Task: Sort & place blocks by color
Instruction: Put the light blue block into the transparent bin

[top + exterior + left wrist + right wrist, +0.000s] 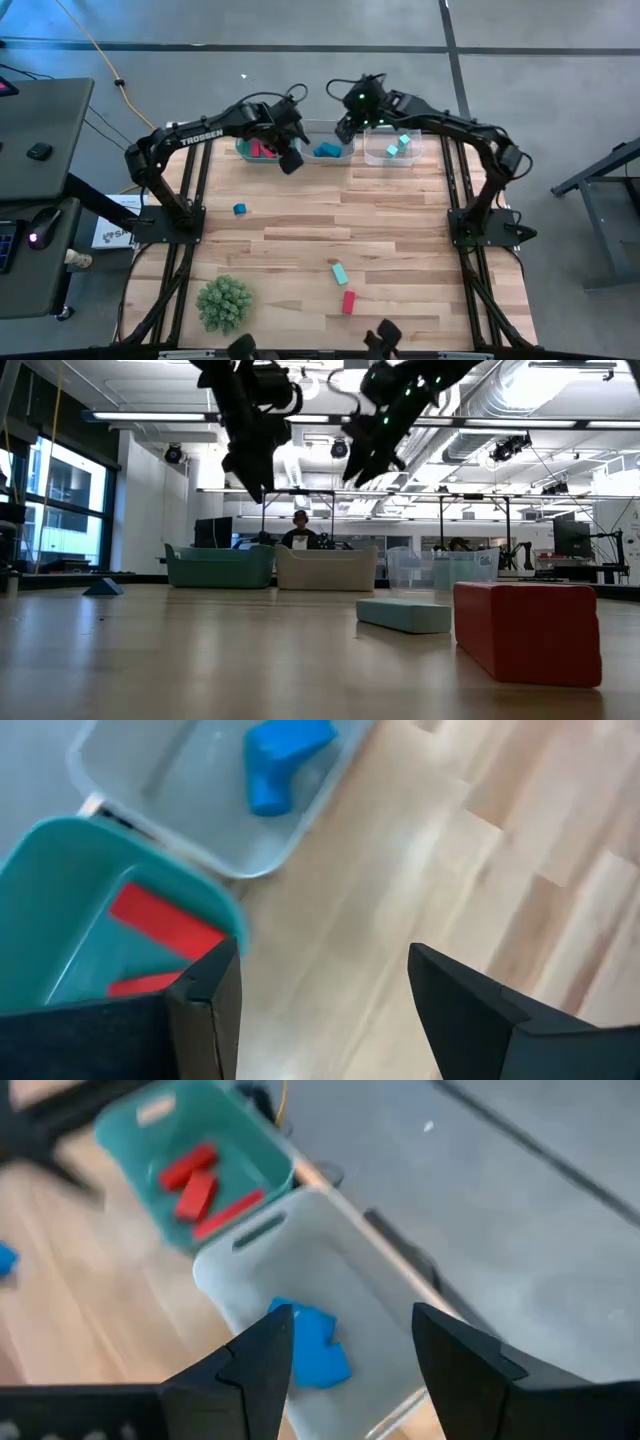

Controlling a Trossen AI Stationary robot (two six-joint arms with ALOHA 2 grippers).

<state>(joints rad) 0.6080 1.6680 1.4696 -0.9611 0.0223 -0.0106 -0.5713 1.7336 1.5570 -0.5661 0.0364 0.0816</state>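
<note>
Sorted: red blocks (195,1185) in teal bin (247,152), blue blocks (315,1350) in grey bin (345,150), teal blocks (398,146) in clear bin (375,155) | left: 1 blue block (240,209), 1 teal block (340,274), 1 red block (348,302) on table (400,230) | left gripper (325,1010), right gripper (350,1350): spread, empty, over bins

Bins: three — teal bin (258,150), grey bin (322,150), clear bin (392,148). Loose blocks on counter (300,240): three — blue block (240,209), teal block (340,273), red block (348,301). Spiky green ball (224,302): one.
</note>
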